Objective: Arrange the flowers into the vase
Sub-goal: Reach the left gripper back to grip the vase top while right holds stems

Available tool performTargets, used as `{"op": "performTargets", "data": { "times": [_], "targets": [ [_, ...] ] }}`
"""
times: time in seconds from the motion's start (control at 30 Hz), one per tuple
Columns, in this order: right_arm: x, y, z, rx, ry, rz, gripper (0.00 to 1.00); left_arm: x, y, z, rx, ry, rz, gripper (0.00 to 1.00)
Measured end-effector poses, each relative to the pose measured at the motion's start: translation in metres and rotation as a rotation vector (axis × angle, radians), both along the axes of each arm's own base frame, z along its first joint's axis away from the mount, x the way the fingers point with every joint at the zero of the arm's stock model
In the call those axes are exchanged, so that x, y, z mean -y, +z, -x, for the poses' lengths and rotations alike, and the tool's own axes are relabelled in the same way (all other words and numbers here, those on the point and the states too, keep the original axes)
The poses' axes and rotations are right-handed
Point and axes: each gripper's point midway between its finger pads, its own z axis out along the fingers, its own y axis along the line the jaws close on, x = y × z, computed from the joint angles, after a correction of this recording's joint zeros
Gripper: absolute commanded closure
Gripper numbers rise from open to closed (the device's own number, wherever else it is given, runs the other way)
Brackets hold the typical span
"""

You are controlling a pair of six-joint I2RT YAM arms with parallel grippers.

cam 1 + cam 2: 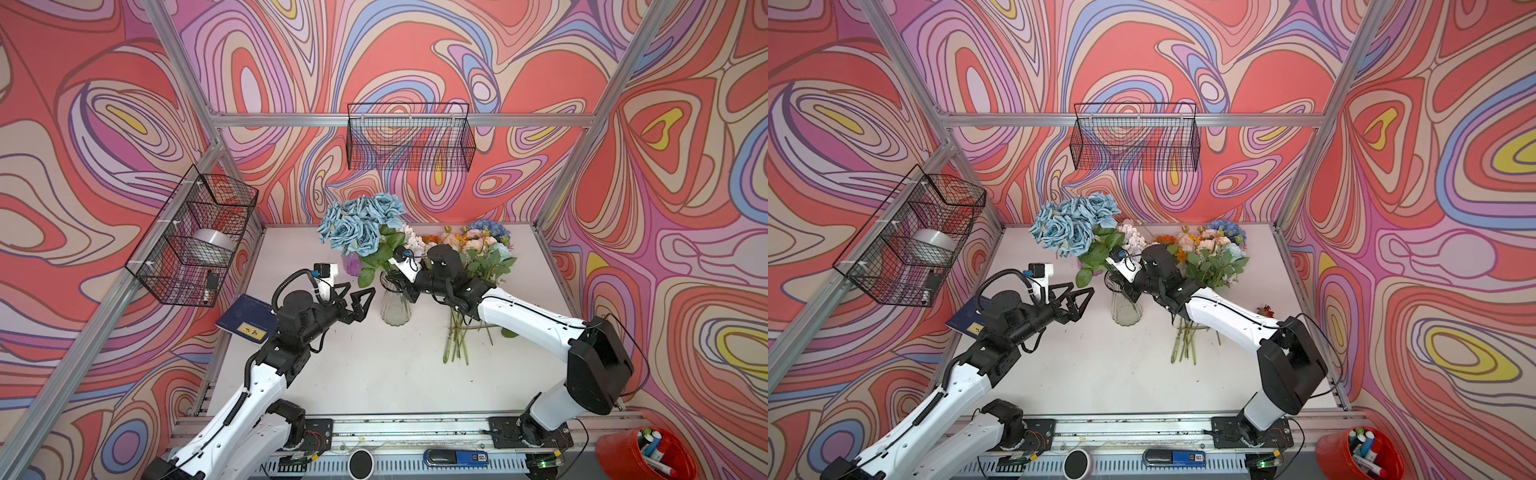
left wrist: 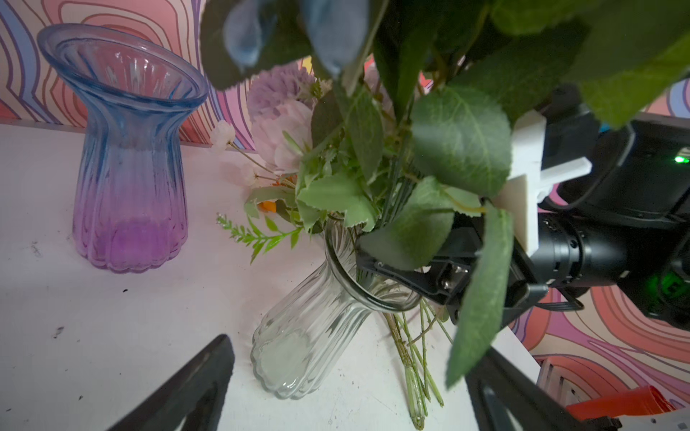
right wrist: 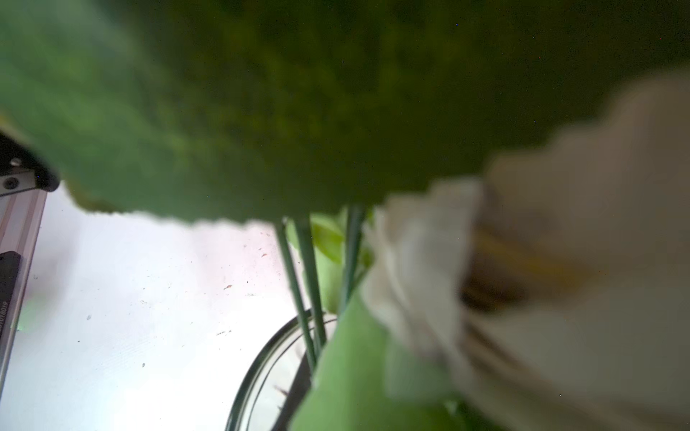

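At table point(image 1: 374, 374) centre the clear vase point(image 1: 395, 309) stands upright, and the right claw point(image 1: 400, 286) sits at its mouth, reaching in from 3 o'clock. Leaves show beside the jaws in both top views. The left wrist view shows only one dark finger point(image 2: 403, 278) lying across the glass rim. This claw is parted only a little, but I cannot tell whether it grips a stem.

The left claw point(image 1: 361, 287) hangs at 9 o'clock of the vase, near it but apart. Its jaws are spread wide, holding and touching nothing.

The clear vase holds the blue roses point(image 1: 361, 224). Their green stems point(image 3: 310, 283) run down through the rim, and the heads lean out toward 11 o'clock.

The loose flowers point(image 1: 478, 249) lie on the table at 2 o'clock of the vase, partly under the right arm. Their peach, orange and blue heads point to 12 o'clock and their cut ends to 6.

A blue-to-purple vase point(image 2: 130, 168) stands upright at 11 o'clock of the clear one, behind the rose leaves.

On the 9 o'clock wall a wire basket point(image 1: 166, 266) carries a silver tape roll point(image 1: 214, 245). Off the table at 5 o'clock a red tub point(image 1: 615, 453) holds markers point(image 1: 654, 444).
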Motion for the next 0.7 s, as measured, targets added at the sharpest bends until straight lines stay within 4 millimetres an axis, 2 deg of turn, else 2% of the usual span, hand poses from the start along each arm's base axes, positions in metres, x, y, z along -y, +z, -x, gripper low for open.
{"op": "performTargets", "data": {
  "times": [0.2, 0.43, 0.7],
  "targets": [
    [-0.001, 0.002, -0.003, -0.005, 0.000, 0.063, 0.78, 0.012, -0.005, -0.016, -0.012, -0.027, 0.034, 0.01],
    [-0.001, -0.006, -0.007, -0.022, -0.010, 0.100, 0.77, 0.019, 0.004, -0.016, 0.014, -0.048, 0.048, 0.01],
    [0.000, -0.005, -0.011, -0.028, -0.047, 0.076, 0.62, 0.018, 0.001, -0.010, 0.014, -0.040, 0.033, 0.01]
  ]
}}
